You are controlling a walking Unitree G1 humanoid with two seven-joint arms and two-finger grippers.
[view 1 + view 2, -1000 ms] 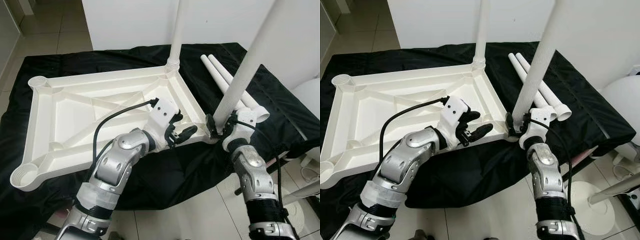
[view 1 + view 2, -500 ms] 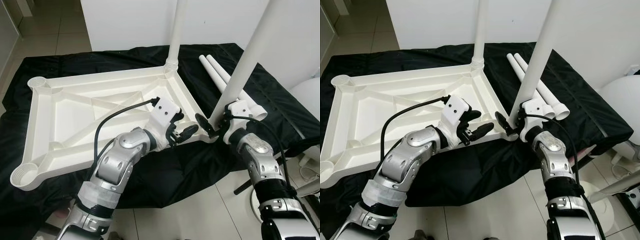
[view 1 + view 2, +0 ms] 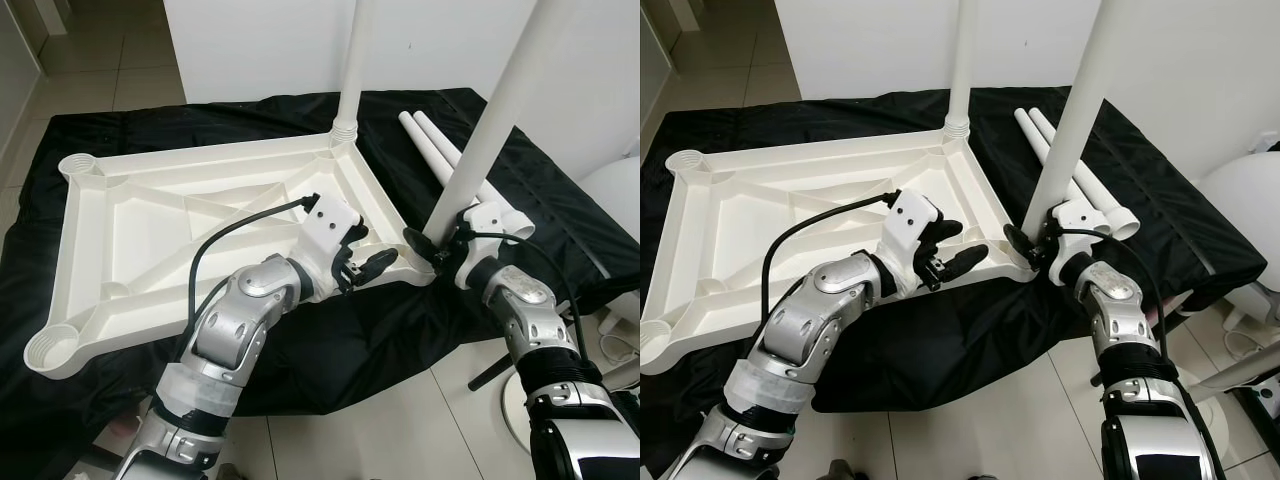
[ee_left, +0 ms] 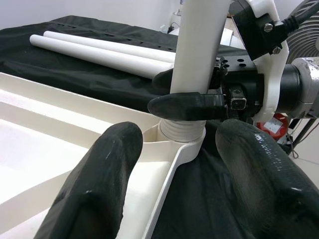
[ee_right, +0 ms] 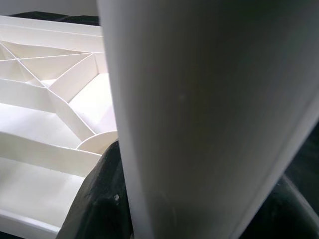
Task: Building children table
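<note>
Screwing in the second leg, by the look of it. Nearest, lower centre of the head view: left gripper [image 3: 365, 262] with fingers spread apart, holding nothing, poised over the near right edge of the upturned white tabletop [image 3: 150, 240], perhaps steadying it, though contact can't be made out. Just to its right, mid-frame: right gripper [image 3: 432, 247] clamped round the foot of the near leg [image 3: 495, 125], black fingers [image 4: 187, 105] pinching the tube right above its ribbed collar, where it meets the corner socket [image 4: 182, 142]. Seen from the left wrist, collar seated in the socket, leg rising upright out of the top of the frame. Judging from that, threading under way but not clearly finished; next move likely calls for another twist of the wrist, keeping the leg plumb so the thread doesn't cross, then a release and re-grip. Further back, upper centre: far leg [image 3: 355, 60] already standing in its corner. Upper right: two spare legs [image 3: 440, 150] lying side by side on the black cloth [image 3: 540, 190], waiting for the open sockets at the left corners [image 3: 48, 352].
</note>
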